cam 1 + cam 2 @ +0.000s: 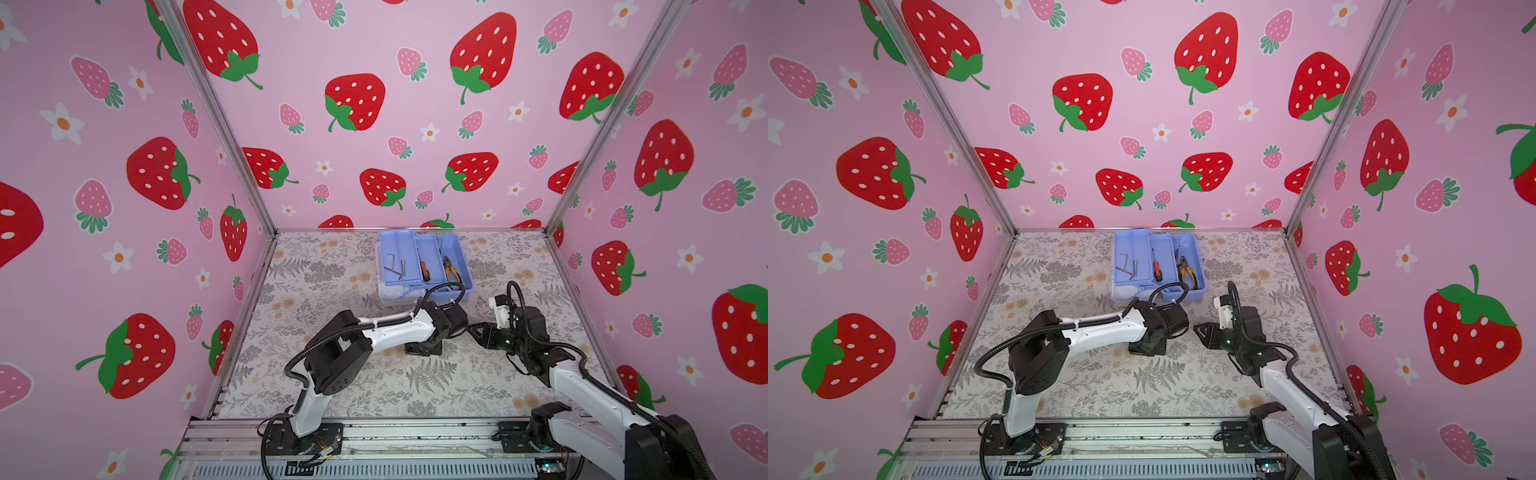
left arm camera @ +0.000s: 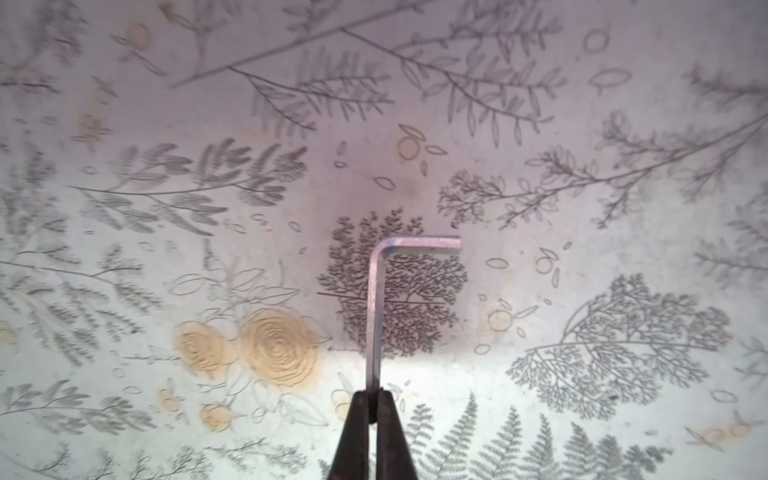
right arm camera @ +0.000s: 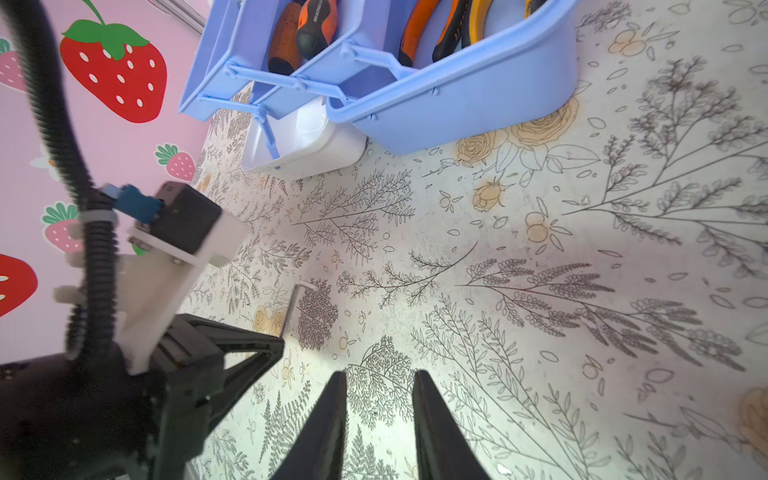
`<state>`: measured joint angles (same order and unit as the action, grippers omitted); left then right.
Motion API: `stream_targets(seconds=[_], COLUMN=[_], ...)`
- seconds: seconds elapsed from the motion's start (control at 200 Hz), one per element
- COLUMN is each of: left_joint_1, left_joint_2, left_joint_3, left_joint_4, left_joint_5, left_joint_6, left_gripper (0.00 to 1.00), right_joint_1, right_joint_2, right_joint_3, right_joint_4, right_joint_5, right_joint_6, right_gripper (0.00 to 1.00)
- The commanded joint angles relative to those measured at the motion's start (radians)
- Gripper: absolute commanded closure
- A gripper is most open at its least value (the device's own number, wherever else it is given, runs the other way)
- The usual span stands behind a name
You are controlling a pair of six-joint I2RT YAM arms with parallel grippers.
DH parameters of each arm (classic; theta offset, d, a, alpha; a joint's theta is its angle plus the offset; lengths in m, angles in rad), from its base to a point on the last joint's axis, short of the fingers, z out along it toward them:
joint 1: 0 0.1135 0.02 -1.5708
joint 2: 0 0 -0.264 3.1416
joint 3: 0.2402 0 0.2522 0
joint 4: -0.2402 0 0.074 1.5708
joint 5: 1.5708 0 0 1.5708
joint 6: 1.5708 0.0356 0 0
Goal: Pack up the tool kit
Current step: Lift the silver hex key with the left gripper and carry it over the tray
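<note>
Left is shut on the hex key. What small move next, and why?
Probably raise the left gripper straight up a little: it is shut on the long end of the hex key, which seems to be held just off the mat, and the open tool kit stands farther back, so clearance comes first.

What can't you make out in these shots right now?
- Hex key in the left gripper: both top views, hidden beneath the gripper's own body.
- Tool kit: right wrist view, cut off by the frame edge.
- Small metal pieces inside it: top views, too small to identify.
</note>
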<state>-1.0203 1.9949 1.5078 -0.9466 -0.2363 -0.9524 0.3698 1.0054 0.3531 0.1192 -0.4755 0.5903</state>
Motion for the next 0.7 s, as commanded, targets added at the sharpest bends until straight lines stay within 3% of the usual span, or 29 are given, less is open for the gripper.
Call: stream_targets(seconds=[0.0,0.32,0.5,0.695], left_joint_1=[0.013,0.102,0.241,0.389], left_joint_2=[-0.078,-0.238,-0.296,-0.315], left_joint_3=[-0.006,0.041,0.068,0.127], left_joint_4=[-0.070,-0.113,-0.067,0.026], left_joint_5=[-0.078,-0.104,-0.054,0.077], left_joint_6=[0.025,0.109,0.200,0.294], left_gripper=[1.00,1.00,1.00,1.00], right_joint_1=[-0.005,-0.006,-0.006,-0.006], right_joint_2=[-0.011,0.010,0.012,0.016], right_joint_3=[0.006,0.009,0.010,0.012], right_joint_4=[0.010,0.010,0.008,0.007], right_joint_5=[0.009,0.008,0.012,0.008], right_joint_6=[-0.002,-0.003,-0.005,-0.006], right_gripper=[0.69,0.69,0.68,0.68])
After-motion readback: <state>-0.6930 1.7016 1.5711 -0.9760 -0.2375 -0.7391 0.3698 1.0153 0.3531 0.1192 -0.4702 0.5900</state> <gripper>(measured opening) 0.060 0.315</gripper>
